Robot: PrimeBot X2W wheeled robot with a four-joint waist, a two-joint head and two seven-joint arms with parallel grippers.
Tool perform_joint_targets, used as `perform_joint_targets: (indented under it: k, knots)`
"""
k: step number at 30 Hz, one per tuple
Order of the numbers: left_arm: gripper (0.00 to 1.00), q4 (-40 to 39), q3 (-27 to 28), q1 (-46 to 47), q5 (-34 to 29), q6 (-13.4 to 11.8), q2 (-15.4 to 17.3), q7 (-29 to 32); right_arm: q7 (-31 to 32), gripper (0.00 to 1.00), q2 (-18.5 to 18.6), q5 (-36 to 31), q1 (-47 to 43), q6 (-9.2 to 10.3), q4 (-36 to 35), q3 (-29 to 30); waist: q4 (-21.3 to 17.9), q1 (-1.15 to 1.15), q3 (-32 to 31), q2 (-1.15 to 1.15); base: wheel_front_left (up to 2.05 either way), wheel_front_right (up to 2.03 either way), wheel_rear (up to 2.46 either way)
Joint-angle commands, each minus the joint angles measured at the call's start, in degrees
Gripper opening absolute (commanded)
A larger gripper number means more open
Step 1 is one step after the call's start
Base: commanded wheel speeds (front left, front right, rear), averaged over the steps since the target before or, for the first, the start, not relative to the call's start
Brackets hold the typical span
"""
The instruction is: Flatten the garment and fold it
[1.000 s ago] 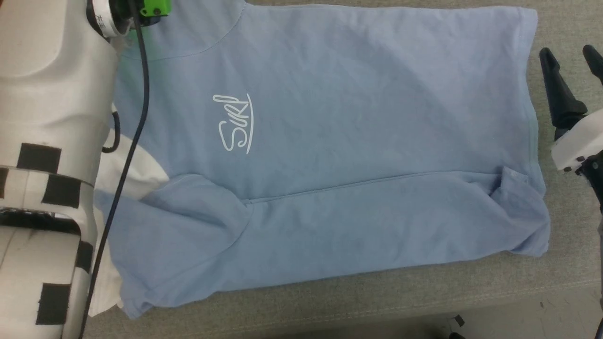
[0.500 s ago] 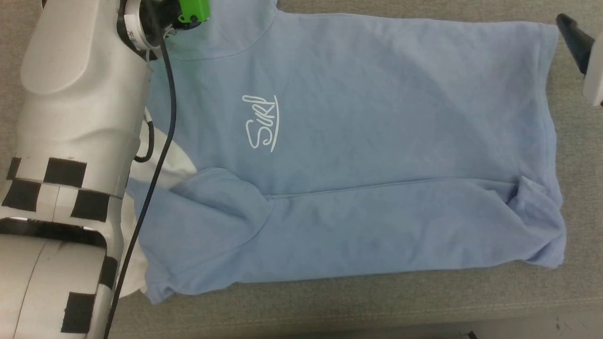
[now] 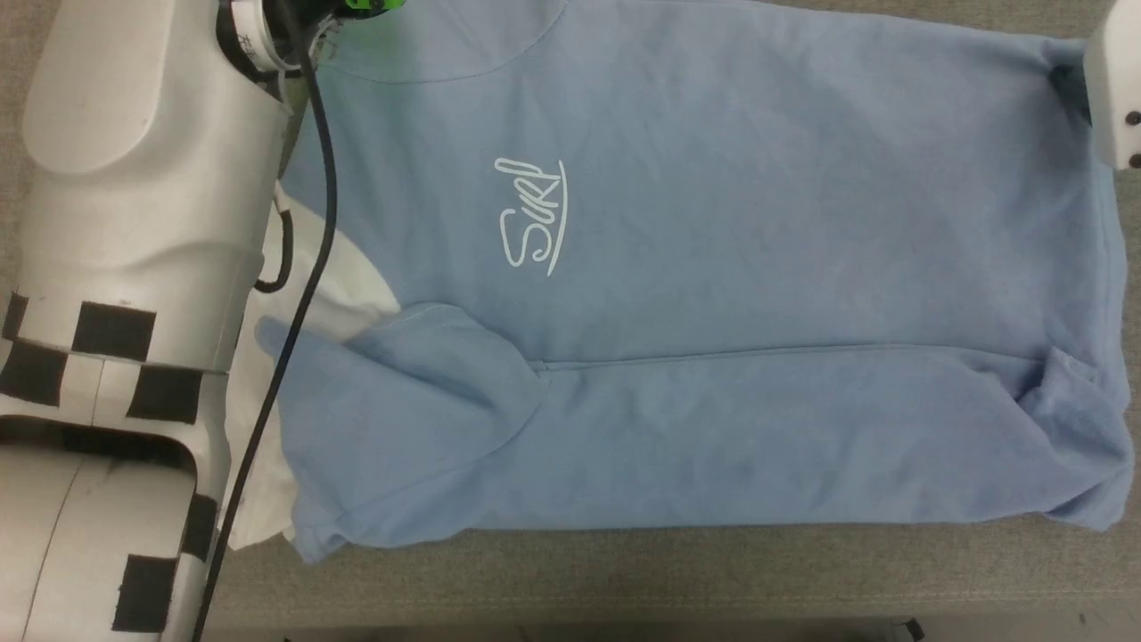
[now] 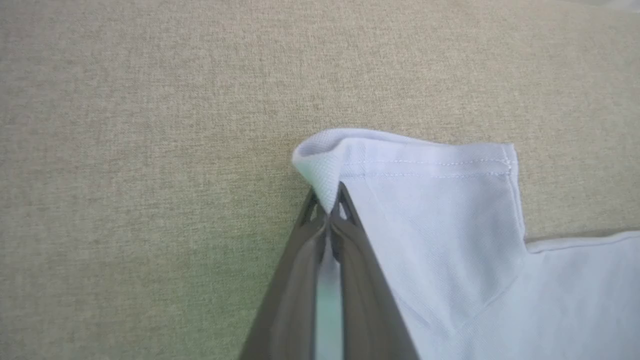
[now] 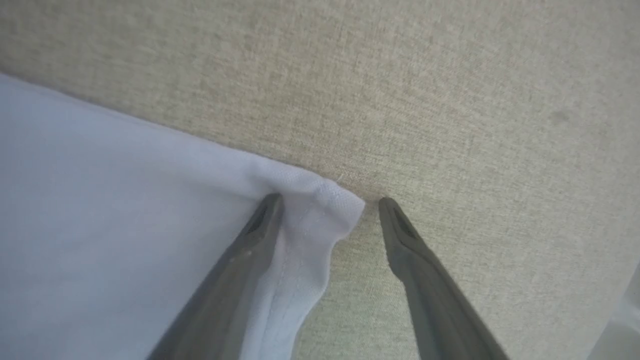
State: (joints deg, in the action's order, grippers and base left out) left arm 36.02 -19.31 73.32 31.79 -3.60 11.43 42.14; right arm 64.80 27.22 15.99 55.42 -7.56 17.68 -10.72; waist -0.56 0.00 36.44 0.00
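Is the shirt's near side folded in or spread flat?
Folded in: the shirt has its near strip and sleeve lying doubled over the front.

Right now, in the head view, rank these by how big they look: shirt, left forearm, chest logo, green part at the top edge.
1. shirt
2. left forearm, though nearness to the camera inflates it
3. chest logo
4. green part, cut off by the frame

Beige-grey woven fabric work surface (image 3: 624, 580): flat, with a fine even weave that shows sharply in both wrist views. A faint green cast lies on it low in the left wrist view. Its front edge runs along the head view's bottom. Past it there's a paler smooth floor strip (image 3: 1025, 627) and a small dark object (image 3: 909, 629) — too cropped to identify.
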Motion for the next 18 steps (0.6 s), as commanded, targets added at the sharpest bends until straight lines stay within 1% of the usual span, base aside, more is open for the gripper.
perform_joint_targets:
  k: [1, 2, 3, 5, 8, 9, 14, 18]
  knots:
    - [0.0, -0.6, -0.1, -0.9, 0.6, -0.2, 0.5, 0.1, 1.5, 0.43, -0.7, 0.9, -1.3, 0.08, 1.5, -0.8, 0.1, 0.0, 0.1, 0.0, 0.0, 0.0, 0.0]
    - [0.0, -1.0, -0.1, -1.1, 0.6, -0.3, 0.7, 0.2, 2.1, 0.07, -0.7, 1.1, -1.3, 0.08, 1.4, -0.6, 0.0, 0.0, 0.1, 0.0, 0.0, 0.0, 0.0]
    - [0.0, -1.3, -0.2, -1.3, 0.6, -0.3, 0.7, 0.2, 2.5, 0.0, -0.7, 1.4, -1.3, 0.08, 1.3, 0.0, -0.1, 0.0, 0.0, 0.0, 0.0, 0.0, 0.0]
    - [0.0, -1.9, -0.2, -1.8, 0.8, -0.3, 0.7, 0.1, 2.4, 0.0, -0.9, 1.4, -1.2, 0.08, 0.9, 1.1, -0.3, 0.0, -0.5, 0.0, 0.0, 0.0, 0.0]
    - [0.0, -2.4, -0.3, -2.5, 1.1, -0.2, 0.8, -0.1, 0.3, 0.0, -1.2, 0.9, -1.3, 0.08, 0.2, 2.1, -0.4, 0.0, -1.6, 0.0, 0.0, 0.0, 0.0]
    - [0.0, -3.0, 0.0, -3.2, 1.7, 0.3, 1.0, -0.9, -3.4, 0.0, -1.7, 0.6, -1.4, 0.08, -0.3, 2.6, -0.5, 0.0, -3.7, 0.0, 0.0, 0.0, 0.0]
    - [0.0, -4.4, 1.3, -5.2, 3.6, 1.6, 1.7, -2.5, -9.9, 0.0, -2.0, 1.4, -2.1, 0.08, -0.2, 2.4, -0.5, 0.0, -8.9, 0.0, 0.0, 0.0, 0.0]
    - [0.0, -6.3, 2.7, -8.2, 5.7, 2.6, 2.0, -3.6, -14.0, 0.0, -1.6, 3.1, -4.0, 0.08, 0.1, 1.3, -0.2, 0.0, -13.9, 0.0, 0.0, 0.0, 0.0]
